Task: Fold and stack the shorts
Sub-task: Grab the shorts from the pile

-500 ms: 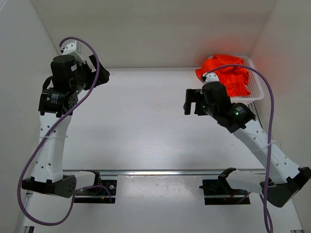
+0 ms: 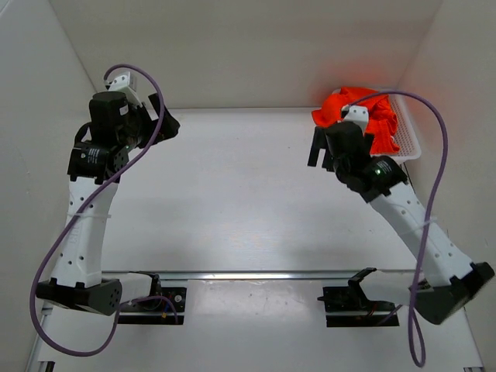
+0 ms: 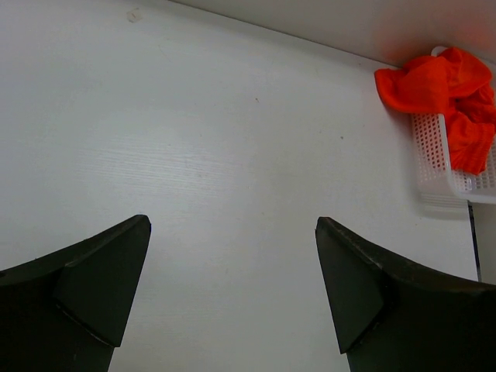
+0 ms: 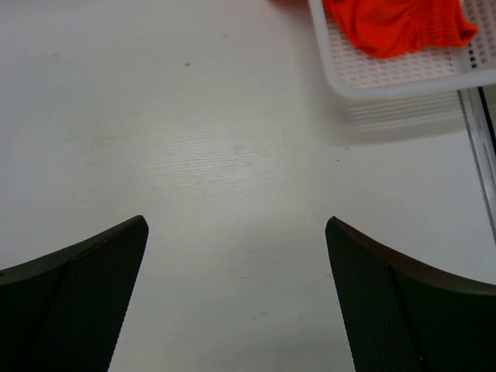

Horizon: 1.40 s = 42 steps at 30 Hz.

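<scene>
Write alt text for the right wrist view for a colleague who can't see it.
Crumpled orange-red shorts lie in a white perforated basket at the top right of the view, on a white table. The right gripper, open and empty, hangs over bare table short of the basket.

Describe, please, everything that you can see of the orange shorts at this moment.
The shorts are bright orange-red soft cloth, crumpled into a loose bundle, not folded. They lie in a white perforated plastic basket at the far right corner of the table. One part spills over the basket's left rim; whether it reaches the table I cannot tell. Legs and waistband cannot be told apart, and no drawstring shows. Nothing but the basket visibly touches them.
</scene>
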Motion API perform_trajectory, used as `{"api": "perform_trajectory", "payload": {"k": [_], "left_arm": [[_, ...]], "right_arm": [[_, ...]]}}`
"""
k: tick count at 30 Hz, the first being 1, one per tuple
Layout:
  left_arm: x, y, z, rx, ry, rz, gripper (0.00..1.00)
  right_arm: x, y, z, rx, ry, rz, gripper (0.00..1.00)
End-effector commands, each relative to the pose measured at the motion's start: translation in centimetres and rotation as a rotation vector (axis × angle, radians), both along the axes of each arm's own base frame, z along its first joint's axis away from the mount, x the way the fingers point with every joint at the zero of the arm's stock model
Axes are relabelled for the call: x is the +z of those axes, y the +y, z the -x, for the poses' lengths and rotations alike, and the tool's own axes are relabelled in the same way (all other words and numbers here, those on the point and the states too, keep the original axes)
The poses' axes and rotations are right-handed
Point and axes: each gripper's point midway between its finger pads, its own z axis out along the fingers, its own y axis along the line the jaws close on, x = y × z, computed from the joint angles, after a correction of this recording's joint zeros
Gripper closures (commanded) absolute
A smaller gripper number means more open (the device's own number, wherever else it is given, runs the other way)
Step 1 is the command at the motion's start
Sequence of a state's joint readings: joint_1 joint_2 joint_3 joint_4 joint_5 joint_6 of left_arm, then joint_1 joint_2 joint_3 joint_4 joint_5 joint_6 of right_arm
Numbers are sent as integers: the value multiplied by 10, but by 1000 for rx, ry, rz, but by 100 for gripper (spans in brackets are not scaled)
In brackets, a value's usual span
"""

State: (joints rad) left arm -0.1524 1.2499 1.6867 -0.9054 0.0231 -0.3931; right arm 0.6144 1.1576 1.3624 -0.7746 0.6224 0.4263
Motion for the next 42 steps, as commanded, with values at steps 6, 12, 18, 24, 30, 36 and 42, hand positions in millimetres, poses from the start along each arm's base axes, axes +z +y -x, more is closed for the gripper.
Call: {"api": "perform_trajectory", "payload": {"k": [6, 12, 18, 24, 30, 36, 42], "left_arm": [[-14, -1, -3, -12, 29, -5, 1], [-19, -1, -13, 2, 39, -2, 1], [-28, -4, -32, 6, 68, 2, 1], [-45, -7, -51, -35, 104, -46, 1], [-55, -1, -61, -9, 123, -88, 1], [-51, 2, -67, -5, 111, -109, 1], [-47, -10, -62, -55, 107, -59, 1]], "right_arm": [[-32, -70, -105, -196, 224, -266, 13], [-80, -132, -177, -387, 311, -377, 5], [-117, -187, -244, -548, 306, -352, 0], [-156, -217, -289, -666, 262, -349, 0], [-198, -239, -307, -751, 237, -323, 6], [-180, -247, -316, -773, 151, -325, 86], [-16, -228, -308, -613, -137, -327, 100]]}}
